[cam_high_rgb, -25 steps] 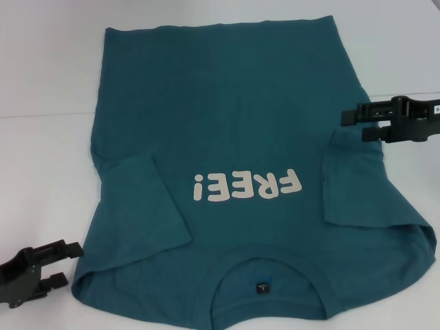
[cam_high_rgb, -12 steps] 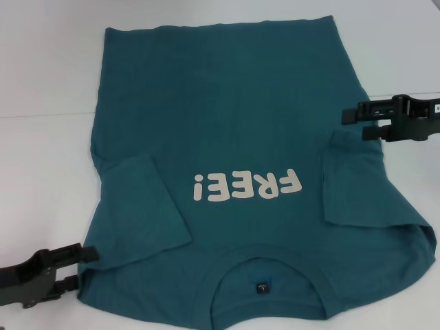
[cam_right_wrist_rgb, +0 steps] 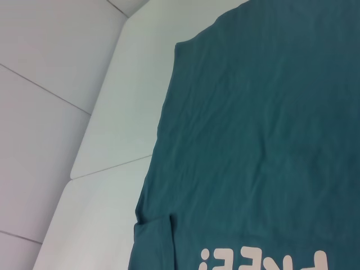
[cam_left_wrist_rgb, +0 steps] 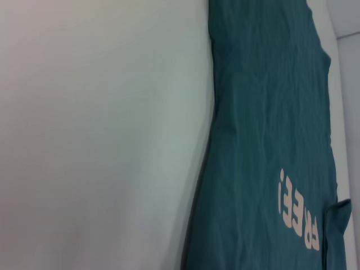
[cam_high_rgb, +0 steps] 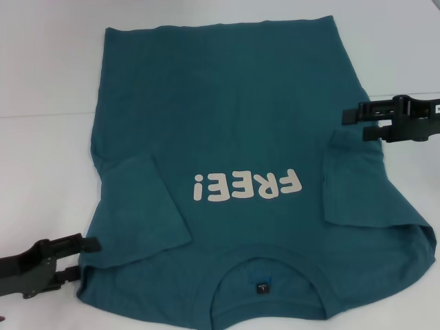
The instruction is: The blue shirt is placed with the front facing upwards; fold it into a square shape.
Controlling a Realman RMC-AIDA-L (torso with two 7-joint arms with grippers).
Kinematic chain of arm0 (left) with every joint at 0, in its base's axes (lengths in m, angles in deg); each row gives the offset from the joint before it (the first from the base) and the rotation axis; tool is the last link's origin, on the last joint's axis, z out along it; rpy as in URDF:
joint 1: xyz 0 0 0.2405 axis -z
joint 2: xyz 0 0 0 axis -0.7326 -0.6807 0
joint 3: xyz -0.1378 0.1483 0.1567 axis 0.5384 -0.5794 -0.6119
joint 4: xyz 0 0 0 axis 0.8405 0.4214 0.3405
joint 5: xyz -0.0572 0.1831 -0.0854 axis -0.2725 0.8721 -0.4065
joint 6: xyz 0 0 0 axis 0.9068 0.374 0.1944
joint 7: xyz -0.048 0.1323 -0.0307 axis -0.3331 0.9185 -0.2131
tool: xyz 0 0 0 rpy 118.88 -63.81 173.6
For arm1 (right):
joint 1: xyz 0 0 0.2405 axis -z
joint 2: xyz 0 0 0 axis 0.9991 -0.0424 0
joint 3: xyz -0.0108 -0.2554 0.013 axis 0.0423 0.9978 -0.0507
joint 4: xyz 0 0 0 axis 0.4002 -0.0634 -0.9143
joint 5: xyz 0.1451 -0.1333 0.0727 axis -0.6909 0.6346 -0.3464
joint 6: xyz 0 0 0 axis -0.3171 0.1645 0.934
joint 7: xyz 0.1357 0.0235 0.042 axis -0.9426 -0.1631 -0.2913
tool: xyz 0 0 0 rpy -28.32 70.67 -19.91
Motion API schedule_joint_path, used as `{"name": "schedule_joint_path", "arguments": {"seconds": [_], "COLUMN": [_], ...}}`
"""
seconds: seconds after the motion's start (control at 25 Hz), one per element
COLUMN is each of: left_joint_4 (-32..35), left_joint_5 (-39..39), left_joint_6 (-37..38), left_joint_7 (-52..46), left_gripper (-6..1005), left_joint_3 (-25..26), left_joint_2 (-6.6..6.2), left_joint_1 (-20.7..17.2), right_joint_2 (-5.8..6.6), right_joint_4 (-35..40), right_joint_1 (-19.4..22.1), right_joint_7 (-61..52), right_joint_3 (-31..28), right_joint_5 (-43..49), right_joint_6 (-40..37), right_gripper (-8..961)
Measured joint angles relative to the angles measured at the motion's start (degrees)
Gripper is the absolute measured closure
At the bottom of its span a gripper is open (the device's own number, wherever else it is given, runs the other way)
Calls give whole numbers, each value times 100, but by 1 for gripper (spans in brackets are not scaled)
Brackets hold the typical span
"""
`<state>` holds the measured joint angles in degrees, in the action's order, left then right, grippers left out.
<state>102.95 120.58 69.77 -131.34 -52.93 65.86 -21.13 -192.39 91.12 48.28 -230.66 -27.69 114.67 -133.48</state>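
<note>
Left gripper low at the near left, fingers spread, upper finger tip over the shoulder edge of the blue shirt, lower one beside it on the white table. Just beyond those tips, the left sleeve folded in over the body. Farther inward, cream "FREE!" lettering upside down on the chest, neckline with small dark tag at the near hem of the view. Right gripper at the shirt's far right edge, fingers parted, hovering over the cloth; just below it, the right sleeve folded in. Shirt flat, front up, hem away from the robot.
</note>
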Motion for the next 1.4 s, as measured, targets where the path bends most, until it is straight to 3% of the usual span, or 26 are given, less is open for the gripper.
{"name": "schedule_joint_path", "arguments": {"seconds": [0.6,1.4], "left_joint_4": [126,5], "left_joint_5": [230,331], "left_joint_6": [13,-24], "left_joint_7": [-117,-127], "left_gripper": [192,206], "left_joint_3": [-31,-44], "left_joint_2": [-2,43], "left_joint_1": [-96,180], "right_joint_2": [8,9], "right_joint_4": [0,-11], "right_joint_1": [1,11], "right_joint_7": [0,0], "right_joint_3": [1,-24], "right_joint_5": [0,0], "right_joint_6": [6,9], "right_gripper": [117,123]}}
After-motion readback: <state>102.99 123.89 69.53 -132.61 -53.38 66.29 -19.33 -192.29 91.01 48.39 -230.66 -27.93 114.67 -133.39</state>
